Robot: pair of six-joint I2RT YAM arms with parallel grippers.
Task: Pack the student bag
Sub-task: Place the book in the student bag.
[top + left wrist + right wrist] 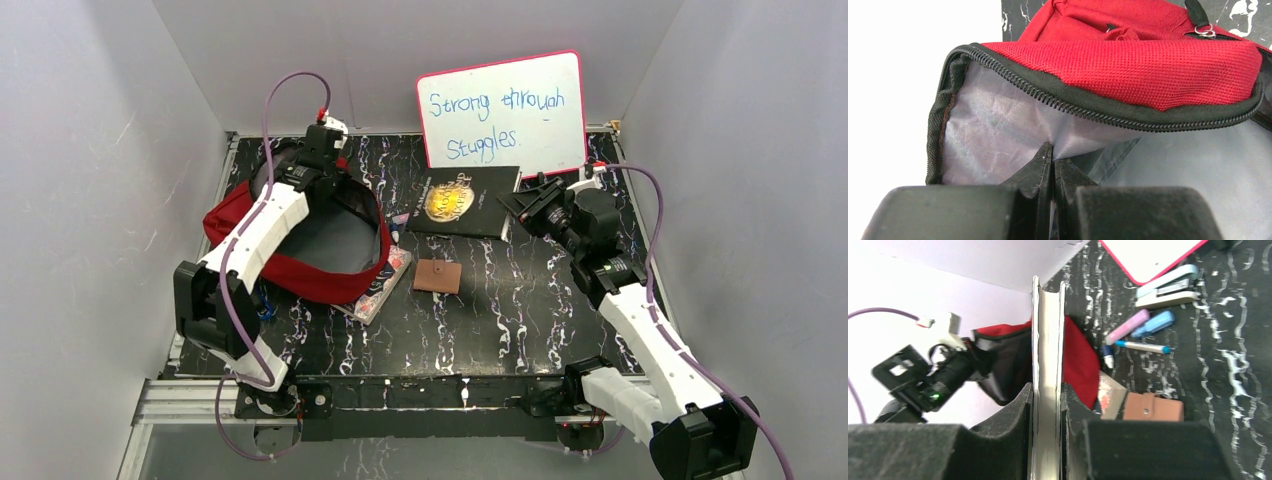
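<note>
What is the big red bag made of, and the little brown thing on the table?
The student bag looks like coarse woven red cloth, matte, with a visible weave; its grey lining is thin, slightly shiny, crinkled fabric, probably nylon. The zipper teeth look like black plastic. The brown wallet looks like smooth leather or fake leather, with a small metal-looking snap.

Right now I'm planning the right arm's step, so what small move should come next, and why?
Probably lift the book a little, then carry it left toward the student bag. The right gripper is clamped on the book's edge, the left gripper pinches the grey lining, holding the bag's mouth open, and markers lie between book and bag.
</note>
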